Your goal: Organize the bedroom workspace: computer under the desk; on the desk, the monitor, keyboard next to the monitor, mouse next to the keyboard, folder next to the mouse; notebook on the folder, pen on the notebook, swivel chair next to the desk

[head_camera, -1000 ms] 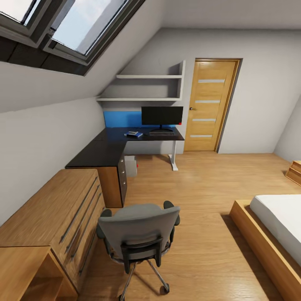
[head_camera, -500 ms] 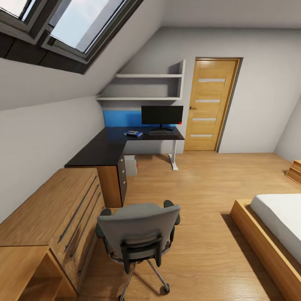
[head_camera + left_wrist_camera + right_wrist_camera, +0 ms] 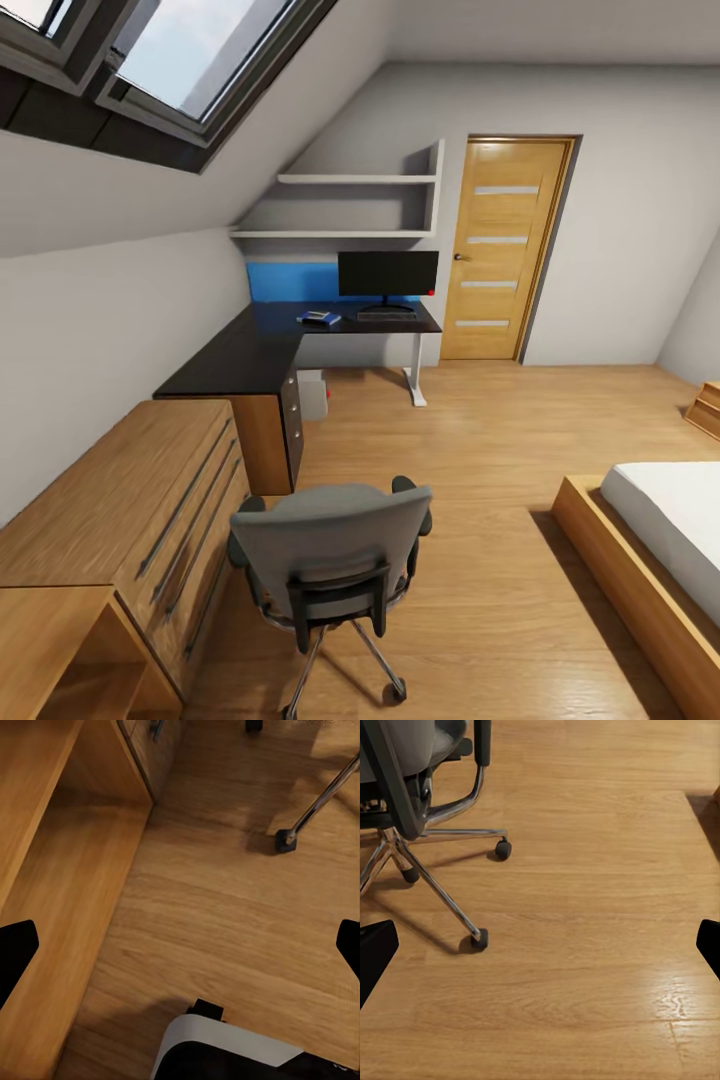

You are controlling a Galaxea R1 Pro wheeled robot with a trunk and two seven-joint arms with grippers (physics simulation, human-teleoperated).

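Jaws wide; swivel chair (image 3: 412, 765) ahead of right gripper (image 3: 540, 945) (apart).

A wooden door (image 3: 505, 250) with frosted panels stands shut in the far wall. Two white shelves (image 3: 355, 208) hang left of it under the sloped ceiling, where a skylight (image 3: 170, 60) opens. A wooden dresser (image 3: 120, 520) lines the left wall. A bed (image 3: 650, 560) sits on the wooden floor (image 3: 480, 440) at right.

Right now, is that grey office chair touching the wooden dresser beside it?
Cannot tell. In the head view the chair has its armrest right at the edge of the dresser, and the two overlap from this angle, so no gap or contact shows plainly.
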